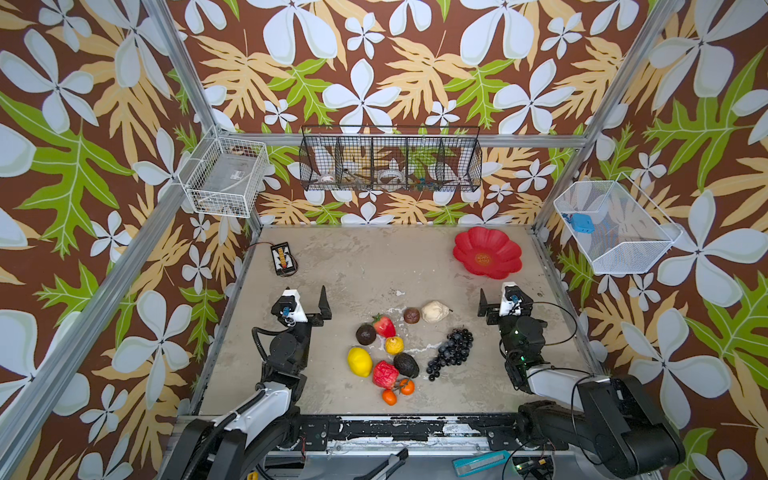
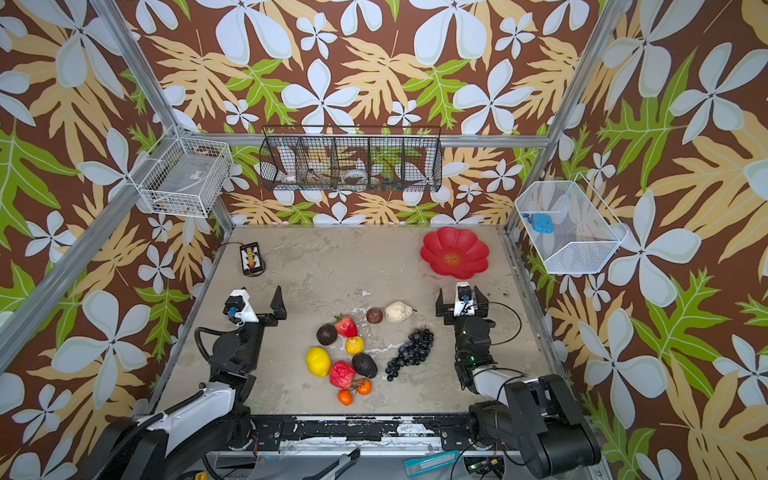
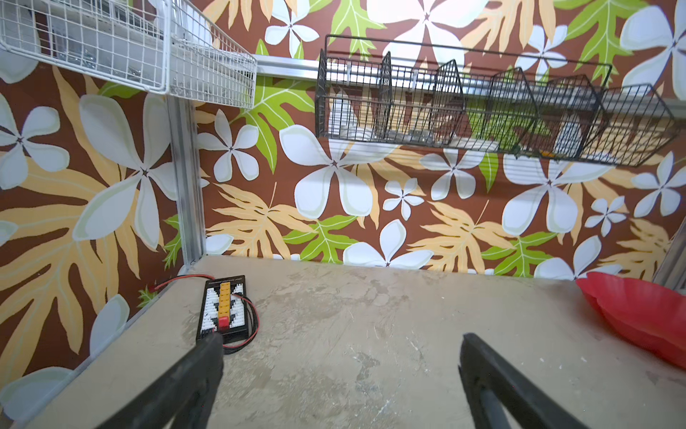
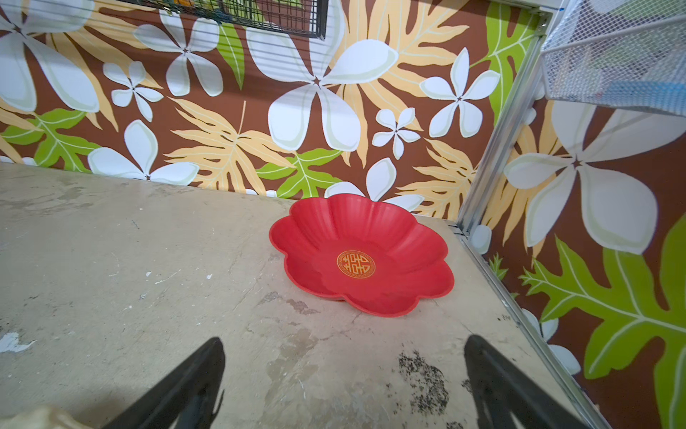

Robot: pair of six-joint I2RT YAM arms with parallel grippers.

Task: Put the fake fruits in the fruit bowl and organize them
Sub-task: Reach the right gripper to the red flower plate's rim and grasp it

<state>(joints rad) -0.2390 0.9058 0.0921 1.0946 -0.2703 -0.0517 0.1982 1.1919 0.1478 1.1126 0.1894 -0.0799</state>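
Lying on the desk (image 1: pixel 353 270) between the left tool (image 3: pixel 341 340) and the right tool (image 4: pixel 343 345), both spread wide and empty, are the fake fruits (image 1: pixel 394 345); the fruit bowl (image 1: pixel 469 245) sits far right, straight ahead of the right tool.

Tabletop (image 1: pixel 357 266): mottled beige, with worn patches and white flecks.
Back wall: black wire basket (image 1: pixel 390 160), split into compartments; the small items inside are too blurred to name.
Left wall: white wire basket (image 1: pixel 226 178) holding a pale flat box.
Right wall: white mesh basket (image 1: pixel 615 245) with a blue object (image 1: pixel 579 222) inside.
Far left of tabletop: black connector board (image 1: pixel 282 257) with red and black wires.
Front ledge: teal box cutter (image 1: pixel 480 462).
Wallpaper (image 1: pixel 124 208): brown, with white flowers and green and tan leaves.
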